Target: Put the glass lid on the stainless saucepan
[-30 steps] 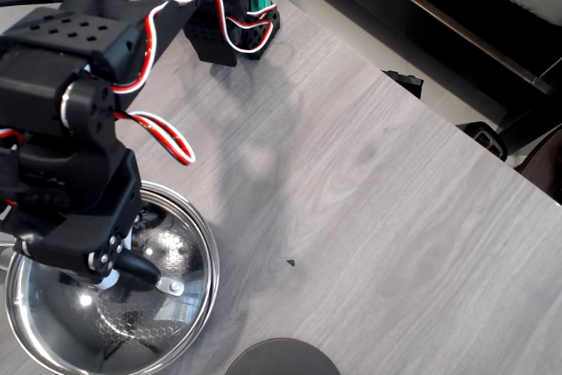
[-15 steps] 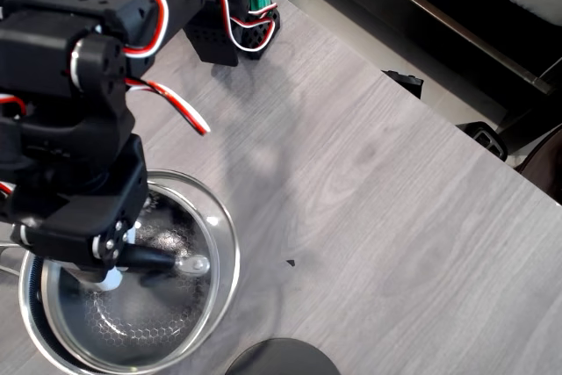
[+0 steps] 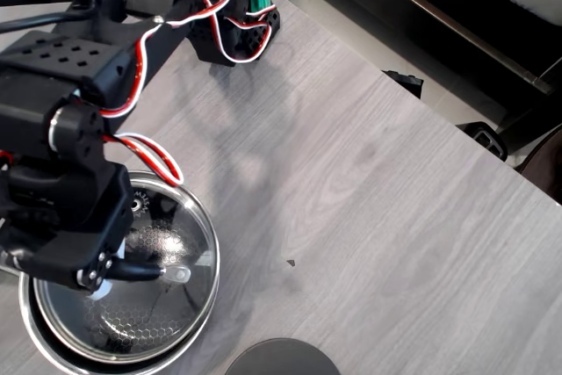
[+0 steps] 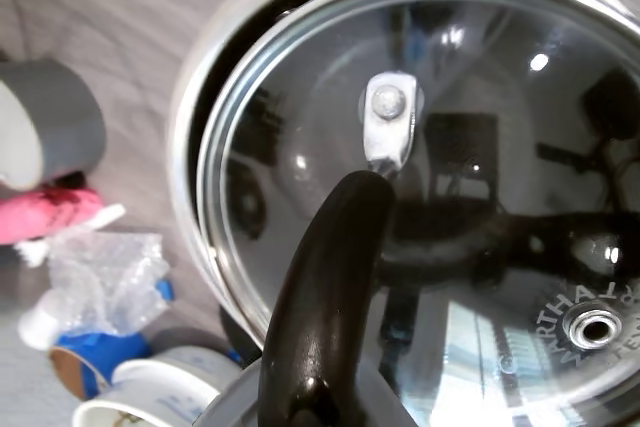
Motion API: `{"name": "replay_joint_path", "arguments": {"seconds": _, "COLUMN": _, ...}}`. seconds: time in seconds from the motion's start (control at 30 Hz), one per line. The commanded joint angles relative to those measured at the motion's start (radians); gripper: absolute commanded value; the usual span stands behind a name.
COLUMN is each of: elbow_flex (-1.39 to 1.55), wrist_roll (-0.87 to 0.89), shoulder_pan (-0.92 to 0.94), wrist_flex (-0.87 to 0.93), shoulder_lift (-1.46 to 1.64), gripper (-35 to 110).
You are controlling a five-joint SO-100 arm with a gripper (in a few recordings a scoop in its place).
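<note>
Pincer (image 3: 104, 274) sits at lower left of the overhead view, clamped on the black arched handle (image 4: 325, 297) of the glass lid (image 3: 167, 248). In the wrist view the handle rises straight out of the pincer, its far end fixed to a steel mount (image 4: 388, 127) on the glass.

Directly below the pincer: glass lid, held roughly level over the stainless saucepan (image 3: 53, 353). Honeycomb nonstick inside shows through the glass. In the overhead view, the lid's rim overhangs the saucepan wall on the right. Whether lid touches the pan rim: cannot tell.

Vent hole (image 4: 596, 327) lies to the right of the handle in the wrist view.

Beyond the saucepan on the left side of the wrist view: a grey tape roll (image 4: 45, 137), a pink object (image 4: 45, 215), crumpled clear plastic (image 4: 105, 277).

Well apart from the pincer, at the bottom edge of the overhead view: a dark grey disc (image 3: 283, 357) on the grey wood-grain table (image 3: 369, 199).
</note>
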Motion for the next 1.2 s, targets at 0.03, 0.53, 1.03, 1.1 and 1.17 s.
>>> {"name": "replay_joint_path", "arguments": {"seconds": 0.03, "elbow_flex": -0.063, "wrist_roll": -0.009, "shoulder_pan": 0.006, "wrist_flex": -0.038, "shoulder_lift": 0.018, "gripper": 0}}
{"name": "replay_joint_path", "arguments": {"seconds": 0.53, "elbow_flex": -0.064, "wrist_roll": -0.012, "shoulder_pan": 0.006, "wrist_flex": -0.026, "shoulder_lift": -0.011, "gripper": 0}}
{"name": "replay_joint_path", "arguments": {"seconds": 1.03, "elbow_flex": -0.054, "wrist_roll": -0.011, "shoulder_pan": 0.026, "wrist_flex": 0.064, "shoulder_lift": 0.230, "gripper": 3}}
{"name": "replay_joint_path", "arguments": {"seconds": 1.1, "elbow_flex": -0.054, "wrist_roll": -0.015, "shoulder_pan": 0.026, "wrist_flex": 0.063, "shoulder_lift": 0.258, "gripper": 3}}
{"name": "replay_joint_path", "arguments": {"seconds": 1.17, "elbow_flex": -0.054, "wrist_roll": -0.025, "shoulder_pan": 0.021, "wrist_flex": 0.063, "shoulder_lift": 0.262, "gripper": 3}}
